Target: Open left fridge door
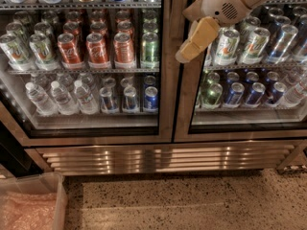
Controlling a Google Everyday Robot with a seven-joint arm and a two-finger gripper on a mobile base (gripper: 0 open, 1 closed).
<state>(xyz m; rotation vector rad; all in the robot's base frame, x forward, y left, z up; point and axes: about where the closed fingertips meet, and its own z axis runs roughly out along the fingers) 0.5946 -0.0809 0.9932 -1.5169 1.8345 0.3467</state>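
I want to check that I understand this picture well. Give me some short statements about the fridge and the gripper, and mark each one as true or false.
1. The left fridge door looks closed. True.
2. The gripper is in front of the water bottles. False: it is at the upper right, by the steel frames where the two doors meet.
3. Red cans stand on the shelf above the water bottles. True.
4. The bin stands inside the fridge. False: it is on the floor at the lower left, outside the fridge.
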